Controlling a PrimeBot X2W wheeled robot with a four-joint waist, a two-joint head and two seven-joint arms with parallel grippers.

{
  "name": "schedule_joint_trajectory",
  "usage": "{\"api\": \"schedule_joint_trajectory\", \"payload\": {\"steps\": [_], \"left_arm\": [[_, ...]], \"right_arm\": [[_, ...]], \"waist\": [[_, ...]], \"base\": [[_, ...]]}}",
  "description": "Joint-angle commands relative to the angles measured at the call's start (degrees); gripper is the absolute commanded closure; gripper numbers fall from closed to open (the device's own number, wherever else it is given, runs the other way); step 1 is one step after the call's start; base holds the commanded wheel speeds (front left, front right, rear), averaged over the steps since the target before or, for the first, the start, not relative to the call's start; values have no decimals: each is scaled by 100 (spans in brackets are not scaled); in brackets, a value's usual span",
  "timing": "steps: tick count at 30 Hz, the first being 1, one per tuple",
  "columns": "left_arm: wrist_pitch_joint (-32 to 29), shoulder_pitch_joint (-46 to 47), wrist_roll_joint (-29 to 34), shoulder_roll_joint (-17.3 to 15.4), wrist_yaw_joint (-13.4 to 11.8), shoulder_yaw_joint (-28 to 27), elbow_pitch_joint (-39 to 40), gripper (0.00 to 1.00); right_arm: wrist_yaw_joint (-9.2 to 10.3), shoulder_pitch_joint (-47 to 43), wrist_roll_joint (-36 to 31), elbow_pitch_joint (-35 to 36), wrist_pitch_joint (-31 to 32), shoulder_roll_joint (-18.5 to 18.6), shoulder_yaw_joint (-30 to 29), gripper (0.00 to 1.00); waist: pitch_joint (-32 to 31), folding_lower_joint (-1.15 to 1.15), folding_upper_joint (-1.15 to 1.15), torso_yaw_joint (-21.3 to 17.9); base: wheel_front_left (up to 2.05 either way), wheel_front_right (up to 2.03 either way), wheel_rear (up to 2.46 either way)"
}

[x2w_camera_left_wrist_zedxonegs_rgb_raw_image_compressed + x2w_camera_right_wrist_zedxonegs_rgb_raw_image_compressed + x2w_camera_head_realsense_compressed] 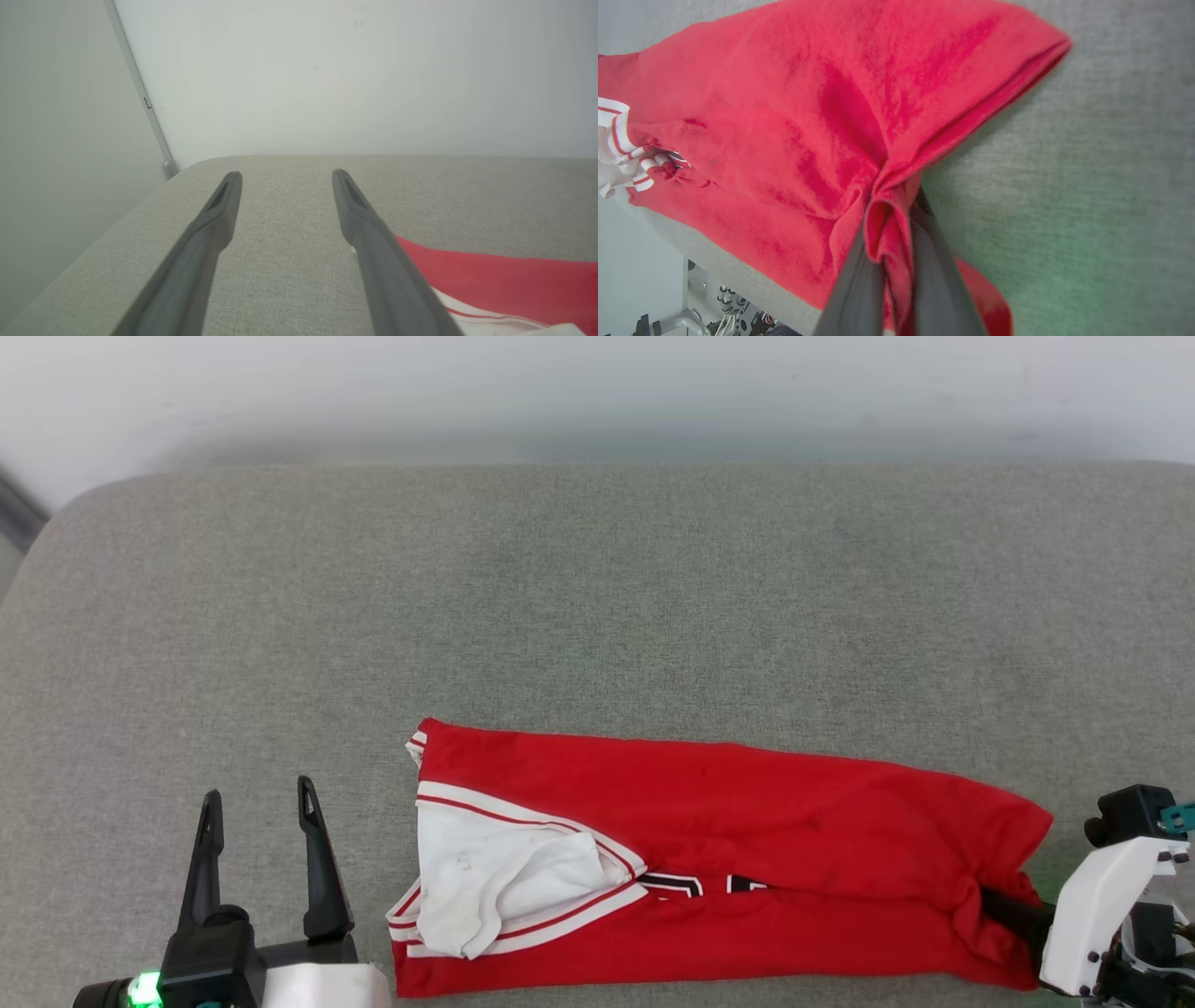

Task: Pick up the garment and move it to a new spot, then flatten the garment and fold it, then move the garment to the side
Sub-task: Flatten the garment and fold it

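Note:
The garment (728, 821), a red shirt with white striped-trim sleeves, lies folded lengthways near the front edge of the grey cushion (597, 588). A strip of black print shows at its fold. My right gripper (1001, 907) is shut on the garment's bunched right end; in the right wrist view red cloth (784, 140) is pinched between the two fingers (852, 298). My left gripper (260, 807) stands open to the left of the garment, apart from it, nothing between its fingers. The left wrist view shows the garment's edge (504, 280) just right of that gripper (286, 175).
A pale wall (597, 392) rises behind the cushion. The cushion's rounded back left corner (196, 165) meets a metal rail (140, 88). Bare grey fabric stretches behind and to the left of the garment.

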State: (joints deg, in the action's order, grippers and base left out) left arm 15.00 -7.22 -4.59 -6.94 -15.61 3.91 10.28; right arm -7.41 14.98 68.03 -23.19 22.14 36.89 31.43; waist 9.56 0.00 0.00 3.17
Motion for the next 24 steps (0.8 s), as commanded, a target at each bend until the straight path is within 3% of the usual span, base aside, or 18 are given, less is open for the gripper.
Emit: {"api": "schedule_joint_trajectory", "payload": {"steps": [1,9,14,18,24], "left_arm": [[24,-69,39,21,17,-23,-12,0],[20,-227,306,101,172,-85,-152,0],[20,-308,408,100,207,-82,-199,0],[19,-326,429,102,220,-77,-218,0],[19,-326,418,118,250,-59,-251,0]], "right_arm": [[-14,-23,-6,-9,7,-29,78,100],[-6,-23,20,17,-7,753,-165,100],[-6,-105,26,-50,299,1189,-271,100],[-7,-145,183,289,582,1277,-325,100],[-8,-132,371,1478,995,1096,-268,100]], "waist": [[-37,0,0,-13],[-264,0,0,-82],[-338,0,0,-111],[-359,0,0,-112],[-341,0,0,-101]], "base": [[0,0,0],[0,0,0],[0,0,0],[0,0,0],[0,0,0]]}}
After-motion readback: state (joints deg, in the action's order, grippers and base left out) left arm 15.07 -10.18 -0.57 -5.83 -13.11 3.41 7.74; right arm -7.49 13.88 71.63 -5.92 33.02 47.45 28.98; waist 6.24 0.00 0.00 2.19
